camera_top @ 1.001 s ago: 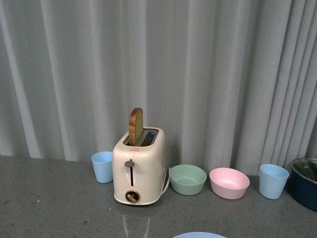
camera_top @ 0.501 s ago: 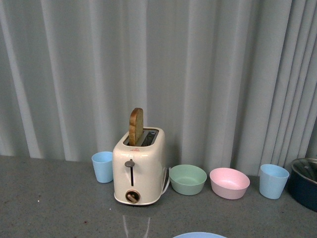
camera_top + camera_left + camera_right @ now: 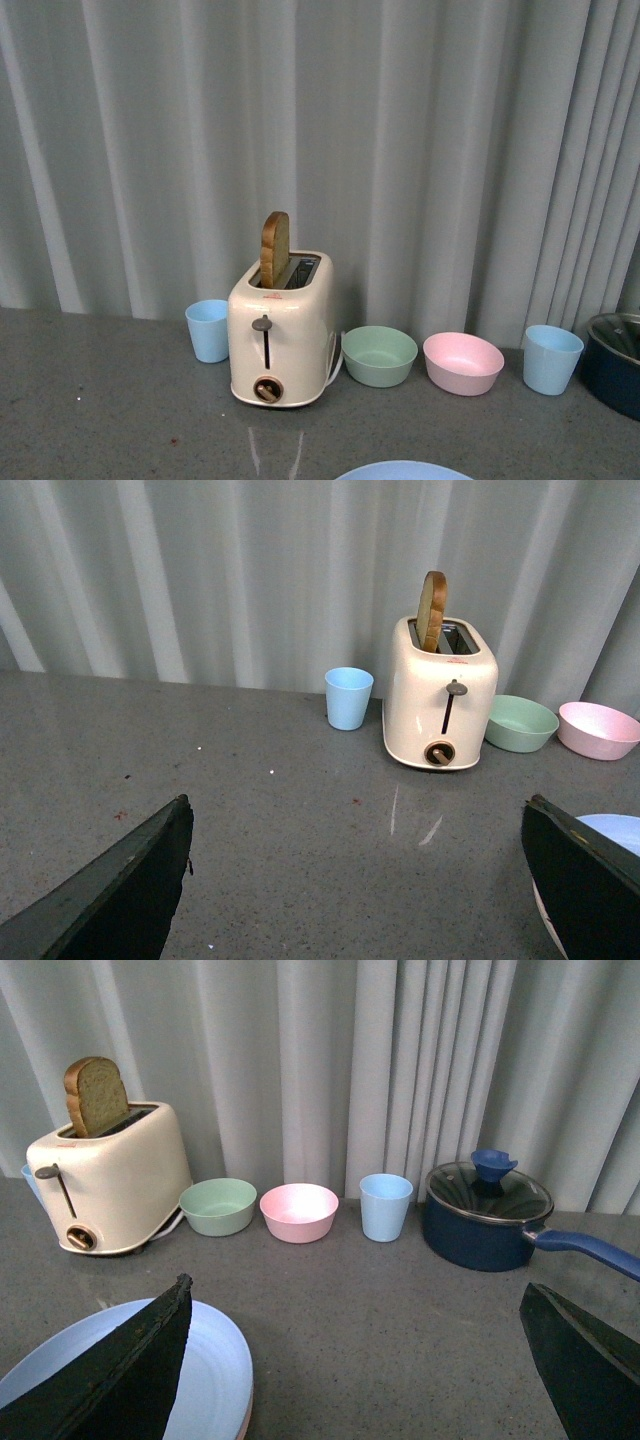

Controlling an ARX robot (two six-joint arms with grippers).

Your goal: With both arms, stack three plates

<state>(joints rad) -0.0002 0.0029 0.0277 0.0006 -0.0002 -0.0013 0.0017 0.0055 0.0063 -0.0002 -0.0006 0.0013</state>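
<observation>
Front view tilted slightly down since a second ago: more of blue plate (image 3: 403,470) shows at near edge of worktop (image 3: 120,410). Pink rim beneath it, so stack looks built. Left end effector (image 3: 355,880) released; right end effector (image 3: 355,1360) released, both empty.

Along the curtain stands a row: cup (image 3: 208,329), toaster (image 3: 279,338), green bowl (image 3: 379,355), pink bowl (image 3: 463,362), second cup (image 3: 552,358), pot (image 3: 488,1215). The bench (image 3: 250,810) in front lies open, save the blue plate (image 3: 200,1365) near the front edge.
</observation>
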